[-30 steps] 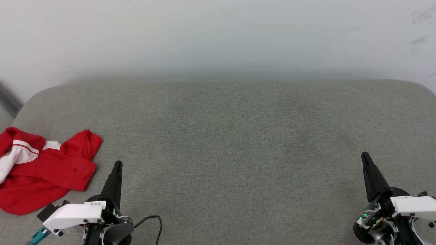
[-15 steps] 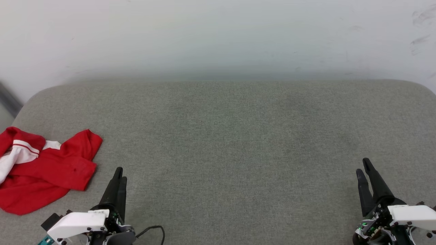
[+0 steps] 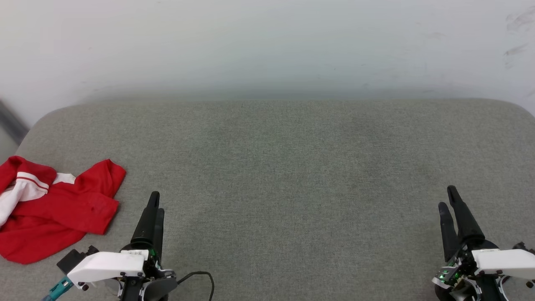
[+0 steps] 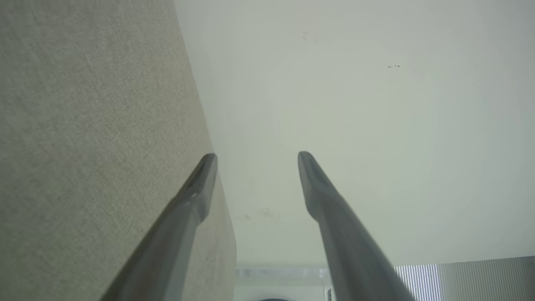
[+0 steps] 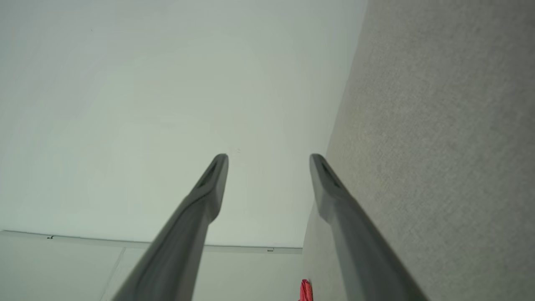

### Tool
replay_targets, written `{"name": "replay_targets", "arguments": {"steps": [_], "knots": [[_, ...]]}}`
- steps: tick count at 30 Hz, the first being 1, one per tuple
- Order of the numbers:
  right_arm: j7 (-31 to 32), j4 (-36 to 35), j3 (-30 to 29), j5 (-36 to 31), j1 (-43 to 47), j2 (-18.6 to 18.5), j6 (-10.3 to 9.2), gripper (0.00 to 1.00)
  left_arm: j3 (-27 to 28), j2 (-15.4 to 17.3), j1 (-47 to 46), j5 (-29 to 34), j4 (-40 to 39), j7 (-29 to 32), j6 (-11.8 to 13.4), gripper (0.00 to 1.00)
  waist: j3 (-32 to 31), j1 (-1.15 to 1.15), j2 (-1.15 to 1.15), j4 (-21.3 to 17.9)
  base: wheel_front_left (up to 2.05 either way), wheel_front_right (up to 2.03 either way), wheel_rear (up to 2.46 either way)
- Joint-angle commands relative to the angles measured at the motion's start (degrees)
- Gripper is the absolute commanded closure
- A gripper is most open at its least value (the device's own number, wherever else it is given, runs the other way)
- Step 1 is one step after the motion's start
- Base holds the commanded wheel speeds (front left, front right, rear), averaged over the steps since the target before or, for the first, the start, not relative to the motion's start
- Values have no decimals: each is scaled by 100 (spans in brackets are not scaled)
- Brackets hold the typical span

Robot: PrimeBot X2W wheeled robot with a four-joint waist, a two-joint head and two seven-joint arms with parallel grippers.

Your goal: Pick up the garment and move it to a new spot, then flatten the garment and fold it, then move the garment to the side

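The grey fabric-covered bench point(image 3: 292, 167) lies just as it did a second ago, and the head view has not shifted. Most of its top is bare, from the back edge to the front.

The garment point(image 3: 54, 213) has not moved either. It sits crumpled at the bench's left edge, towards the front-left corner, red body bunched over itself with one white sleeve and its striped trim showing on top. Nothing touches it.

What has changed is the grippers. The left gripper point(image 4: 256, 155), shut a second ago, now has its two fingers spread wide with nothing between them; it has also crept slightly to the right near the front edge, just to the right of the garment and apart from it. The right gripper point(image 5: 269, 156) has likewise gone from closed to fully parted and empty, near the front-right corner and well apart from the garment.

Both seem readied for a grasp, so the pick-up is probably the step in hand and none of the task is done. The left gripper is the nearer one for a first pinch.
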Motion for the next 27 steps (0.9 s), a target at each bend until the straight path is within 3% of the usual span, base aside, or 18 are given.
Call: {"name": "replay_targets", "arguments": {"steps": [1,11,27], "knots": [[-69,-166,38,-147,-46,-64,2,0,-49,18,-160,159,-173,-65,-1,0,-2,0,0,-1,0,0,0],[-318,-367,128,-1195,4,-122,2,0,-282,43,-194,1400,-198,-307,-1,0,-14,0,0,-3,0,0,0],[-413,-673,178,-3690,85,-106,2,0,-487,84,-249,3471,-137,-645,59,0,-32,0,0,-2,0,0,0]]}}
